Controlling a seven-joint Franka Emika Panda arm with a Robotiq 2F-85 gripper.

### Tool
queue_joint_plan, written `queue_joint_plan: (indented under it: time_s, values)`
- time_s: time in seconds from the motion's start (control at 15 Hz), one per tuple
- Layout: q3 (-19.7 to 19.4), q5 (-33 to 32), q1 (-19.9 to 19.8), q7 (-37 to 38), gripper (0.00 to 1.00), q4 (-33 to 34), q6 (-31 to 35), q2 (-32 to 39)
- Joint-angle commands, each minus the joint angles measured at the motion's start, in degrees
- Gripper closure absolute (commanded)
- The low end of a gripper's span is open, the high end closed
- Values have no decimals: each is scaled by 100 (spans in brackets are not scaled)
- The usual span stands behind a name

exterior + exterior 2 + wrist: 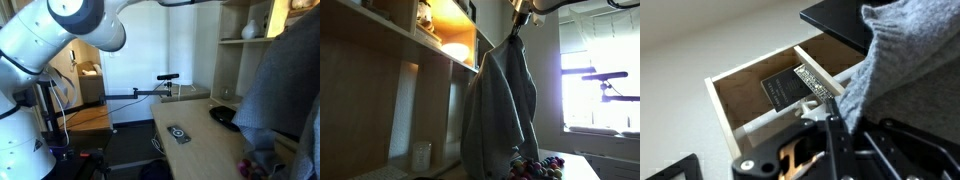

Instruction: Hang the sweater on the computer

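The sweater (500,100) hangs with its long axis vertical from the gripper (516,20), jaws clamped on its top. Its lower end is near the counter (200,152), beside the shelves (430,45).

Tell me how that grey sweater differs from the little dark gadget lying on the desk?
The sweater is large, grey-blue and wrinkled, while the dark gadget is small, flat and stiff-looking. The sweater hangs down in the air, pinched near its top by the gripper, while the gadget lies flat on the desk with nothing touching it. They share nothing obvious.
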Motion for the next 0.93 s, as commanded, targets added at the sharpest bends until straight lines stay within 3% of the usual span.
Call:
queue_joint_plan:
  time_s: [0.0, 0.53, 0.87]
  values:
    - [189, 138, -174, -207, 97, 10, 454, 8]
    - [200, 185, -448, 692, 97, 78, 713, 147]
    - [228, 156, -421, 662, 96, -12, 620, 158]
